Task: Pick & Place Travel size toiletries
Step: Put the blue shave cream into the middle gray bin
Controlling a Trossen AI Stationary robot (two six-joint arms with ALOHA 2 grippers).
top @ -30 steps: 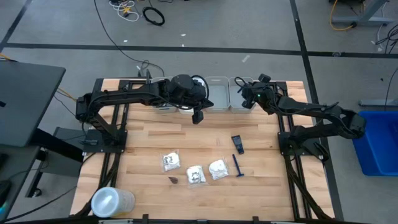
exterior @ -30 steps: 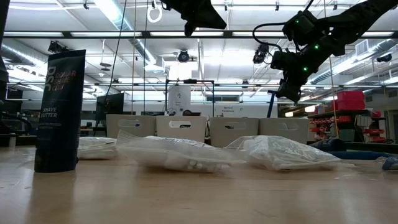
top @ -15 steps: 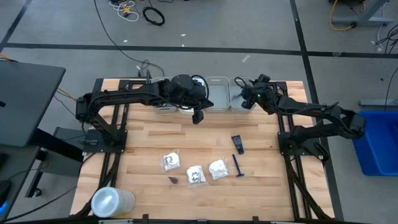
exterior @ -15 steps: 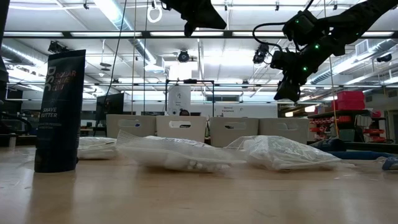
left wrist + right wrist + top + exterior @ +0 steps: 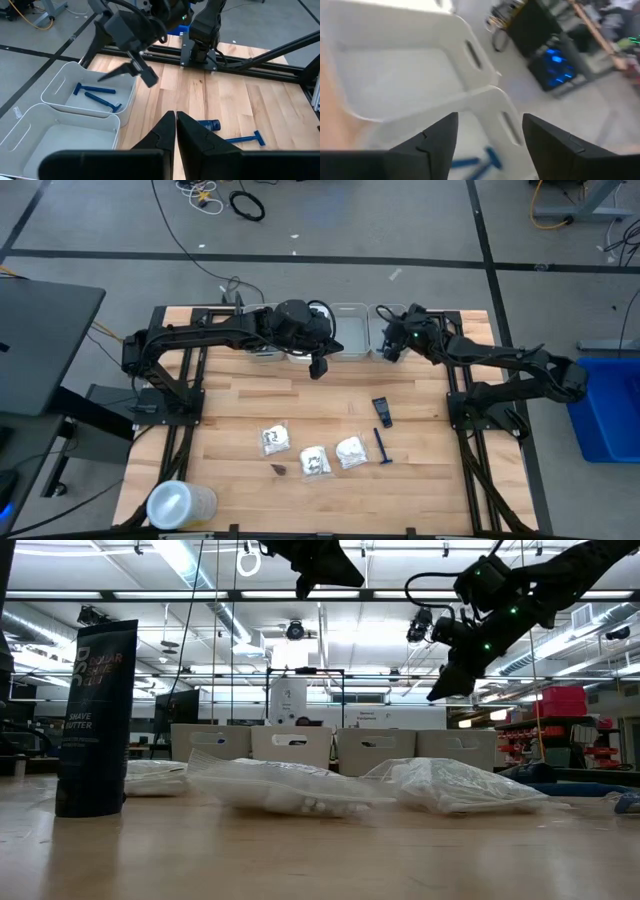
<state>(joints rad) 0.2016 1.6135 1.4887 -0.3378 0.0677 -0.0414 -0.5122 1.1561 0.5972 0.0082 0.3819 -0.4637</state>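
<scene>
Three white packets [image 5: 314,461] lie flat near the table's middle front, with a dark blue tube [image 5: 382,412] and a blue razor [image 5: 381,446] to their right. Two more blue razors [image 5: 96,95] lie in the far right bin [image 5: 386,330]. My right gripper [image 5: 388,352] hangs open over that bin with nothing between its fingers [image 5: 437,137]. My left gripper [image 5: 318,366] hovers shut and empty above the table, in front of the middle bins; the left wrist view shows its tips [image 5: 176,119] together.
A row of white bins [image 5: 350,330] stands along the far edge. A white-capped container [image 5: 180,505] stands at the near left corner. A dark shave butter tube stands upright by the packets.
My right gripper has turned at the wrist above the far right bin, and its fingertips have swung a little toward the table's left. My left gripper has kept still. The things on the table have not moved.
</scene>
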